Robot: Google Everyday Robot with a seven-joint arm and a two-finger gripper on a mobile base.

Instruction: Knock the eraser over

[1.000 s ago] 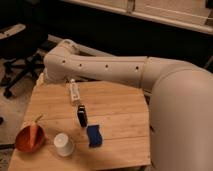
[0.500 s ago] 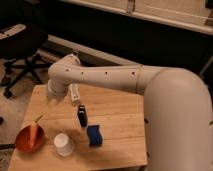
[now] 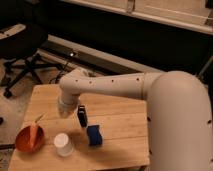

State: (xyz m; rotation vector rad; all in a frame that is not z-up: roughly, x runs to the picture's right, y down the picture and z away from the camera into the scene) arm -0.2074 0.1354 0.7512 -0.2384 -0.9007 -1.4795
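The eraser (image 3: 82, 116) is seen upright at frame center on the wooden surface (image 3: 120, 125), w/ a blue sponge pad (image 3: 94, 135) just beside it, lower right. A white cup (image 3: 63, 143) and an orange bowl (image 3: 28, 139) are placed lower left. The claw (image 3: 66, 108) is held just left of the eraser, under the white arm (image 3: 125, 87); open or closed can't be told.

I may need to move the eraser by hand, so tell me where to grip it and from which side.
Grip the eraser across its narrow width near the pale top end, coming from above. It stands upright and slim, so its top is free, while the blue sponge sits close on its front right and the arm's wrist crowds its left. The gripper itself shows, blurred, below that wrist.
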